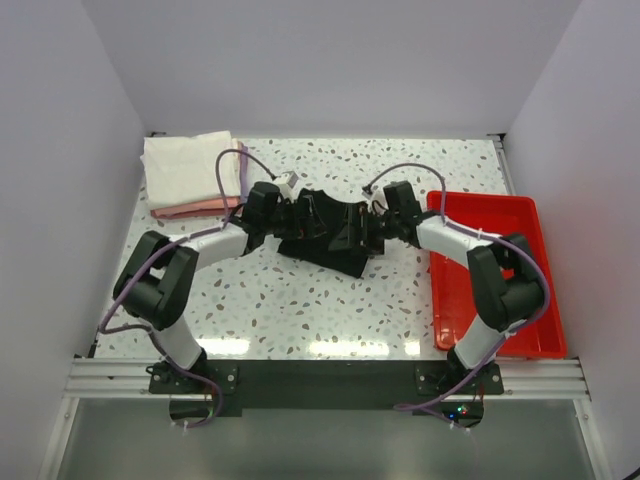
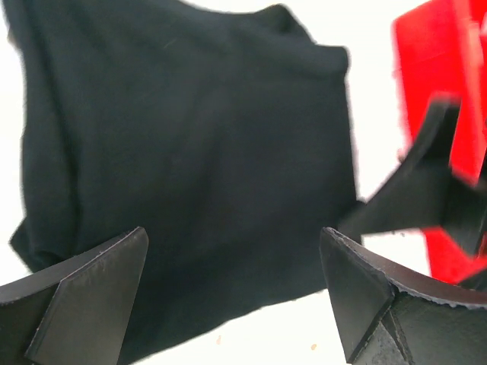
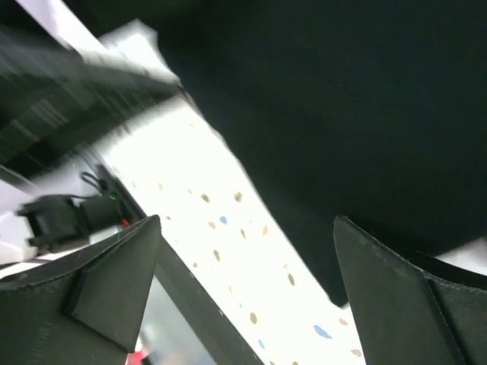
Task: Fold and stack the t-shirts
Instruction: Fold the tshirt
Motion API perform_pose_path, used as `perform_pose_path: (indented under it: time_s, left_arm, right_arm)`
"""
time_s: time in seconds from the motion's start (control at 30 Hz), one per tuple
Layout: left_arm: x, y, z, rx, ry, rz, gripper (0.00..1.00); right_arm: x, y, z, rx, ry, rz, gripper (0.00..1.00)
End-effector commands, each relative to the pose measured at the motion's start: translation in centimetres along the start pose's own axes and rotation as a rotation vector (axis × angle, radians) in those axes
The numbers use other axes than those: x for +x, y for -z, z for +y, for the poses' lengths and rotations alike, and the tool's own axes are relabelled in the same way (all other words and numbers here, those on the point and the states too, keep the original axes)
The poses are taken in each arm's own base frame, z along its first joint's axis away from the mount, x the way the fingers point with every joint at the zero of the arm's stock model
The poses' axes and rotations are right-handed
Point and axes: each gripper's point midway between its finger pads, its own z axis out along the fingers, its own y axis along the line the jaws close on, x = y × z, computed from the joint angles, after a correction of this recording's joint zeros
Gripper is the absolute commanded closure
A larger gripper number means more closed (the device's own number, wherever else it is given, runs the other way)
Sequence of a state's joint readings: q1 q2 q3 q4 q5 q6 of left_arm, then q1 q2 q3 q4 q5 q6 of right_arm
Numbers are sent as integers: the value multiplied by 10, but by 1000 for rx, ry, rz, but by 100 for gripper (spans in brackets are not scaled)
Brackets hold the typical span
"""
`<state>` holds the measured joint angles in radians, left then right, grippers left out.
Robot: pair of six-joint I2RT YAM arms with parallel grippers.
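The black t-shirt (image 1: 325, 235) lies crumpled and partly folded on the middle of the speckled table. My left gripper (image 1: 292, 216) is at its left edge and my right gripper (image 1: 372, 224) at its right edge, facing each other. In the left wrist view the left gripper (image 2: 236, 281) is open and empty, with the black shirt (image 2: 190, 152) just beyond its fingers. In the right wrist view the right gripper (image 3: 247, 274) is open and empty beside the shirt's (image 3: 342, 114) edge. A stack of folded shirts sits at the back left: white (image 1: 190, 168) on top, pink (image 1: 195, 209) below, a lavender edge (image 1: 243, 165).
A red plastic tray (image 1: 500, 270) stands along the right side of the table and also shows in the left wrist view (image 2: 434, 68). White walls enclose the table on three sides. The table's near rail (image 1: 320, 378) carries both arm bases.
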<state>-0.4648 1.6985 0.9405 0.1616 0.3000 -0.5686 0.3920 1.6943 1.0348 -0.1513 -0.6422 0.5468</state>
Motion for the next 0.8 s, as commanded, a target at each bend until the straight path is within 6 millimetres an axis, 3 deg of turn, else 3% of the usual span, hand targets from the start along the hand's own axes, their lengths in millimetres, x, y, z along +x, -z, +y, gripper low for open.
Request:
perform_pose_path:
  time_s: [0.0, 0.17, 0.3, 0.4, 0.53, 0.57, 0.77]
  left_arm:
    - [1, -10, 18, -7, 41, -6, 0]
    - [14, -7, 29, -41, 60, 18, 0]
    - [-10, 15, 16, -47, 26, -63, 0]
    - [-32, 31, 6, -59, -9, -113, 0]
    - [-52, 45, 11, -139, -55, -158, 0]
    - [-61, 48, 17, -180, -54, -182, 0]
    - [-64, 42, 64, -312, -16, -131, 0]
  right_arm:
    - [16, -8, -6, -37, -41, 2, 1]
    - [38, -16, -49, 111, -67, 80, 1]
    - [40, -8, -58, 179, -54, 94, 1]
    - [21, 4, -35, 143, 17, 64, 1]
    - [0, 31, -4, 125, 133, 7, 1]
    - [-4, 43, 5, 128, 156, -18, 1]
    - [-8, 76, 23, 157, 246, -75, 1]
